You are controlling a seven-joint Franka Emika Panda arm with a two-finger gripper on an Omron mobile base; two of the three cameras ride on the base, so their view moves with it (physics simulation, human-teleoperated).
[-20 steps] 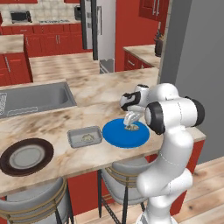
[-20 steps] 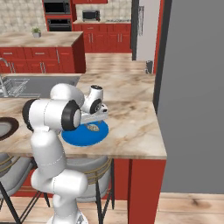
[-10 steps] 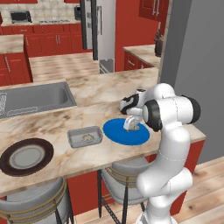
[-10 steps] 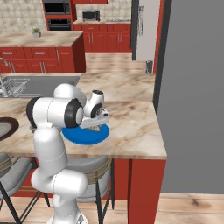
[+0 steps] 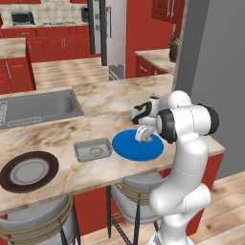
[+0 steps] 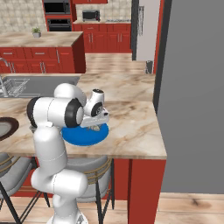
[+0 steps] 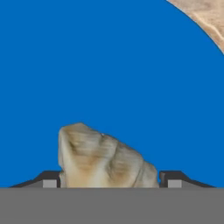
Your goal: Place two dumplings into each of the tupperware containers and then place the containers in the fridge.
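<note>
I face a marble-patterned counter (image 5: 95,125) in a kitchen with red cabinets. Far behind it stands the tall grey fridge (image 5: 107,32), its door open, well apart from me.

A steel sink (image 5: 36,107) is set into the counter toward my left. Near the counter's front edge on my far left lies a round dark-brown plate (image 5: 27,170).

Right below my arm lies a round blue plate (image 5: 129,148). My gripper (image 5: 143,136) is lowered onto it, pointing down. In the hand view, the blue plate (image 7: 113,78) spreads behind everything, with a sliver of counter (image 7: 205,17) at the upper corner.

Just to the left of the blue plate sits one tupperware container (image 5: 93,150), a small translucent grey tray. Inside it lies something small and pale; I cannot tell if it is a dumpling.

One dumpling (image 7: 103,159), pale tan and crinkled, lies on the blue plate between my fingertips (image 7: 174,179). My jaws stand fairly wide, one tip on each side of the dumpling. Whether they touch it, I cannot tell. From the right base view, my gripper (image 6: 97,125) hangs low over the blue plate (image 6: 83,136), and the dumpling beneath shows as a small tan lump.
</note>
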